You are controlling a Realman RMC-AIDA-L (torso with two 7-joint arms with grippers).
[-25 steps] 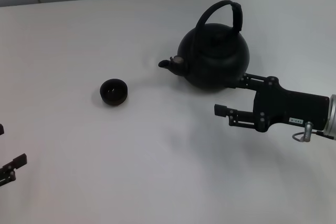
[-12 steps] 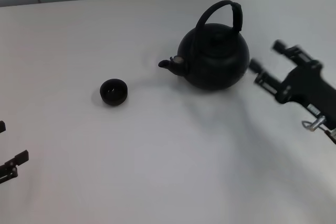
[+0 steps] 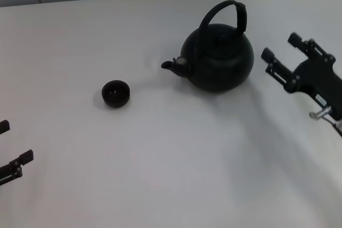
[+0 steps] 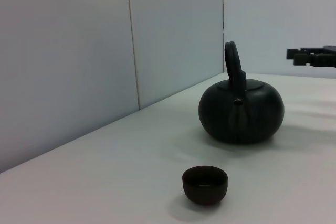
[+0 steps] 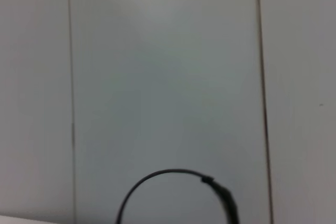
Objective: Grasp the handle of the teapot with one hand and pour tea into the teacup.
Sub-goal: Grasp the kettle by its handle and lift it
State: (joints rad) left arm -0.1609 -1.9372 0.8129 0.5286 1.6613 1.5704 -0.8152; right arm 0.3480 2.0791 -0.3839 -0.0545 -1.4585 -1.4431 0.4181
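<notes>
- Teapot (image 3: 218,60) stands upright on the white table (image 3: 160,158), toward the far right part of the head view; lid with small knob on top, short spout (image 3: 172,65) pointing to the robot's left, toward the teacup.
- Handle (image 3: 227,13) arches upright over the lid; thicker black sleeve on its right-hand side. Nothing touches it.
- Teacup (image 3: 115,93) sits upright on the table, left of the teapot and a little nearer the robot, well apart from the spout. In the left wrist view the teacup (image 4: 205,184) is in front of the teapot (image 4: 241,110).
- Right gripper (image 3: 278,47) hangs to the right of the teapot, near its body but apart from it; two fingers spread, tips toward the far-left, nothing between them.
- Right wrist view: only the top arc of the handle (image 5: 176,187) against the pale panelled wall (image 5: 168,77).
- Left gripper (image 3: 10,150) low at the left edge of the head view, well apart from the teacup; only the finger ends show, set apart with nothing between them.
</notes>
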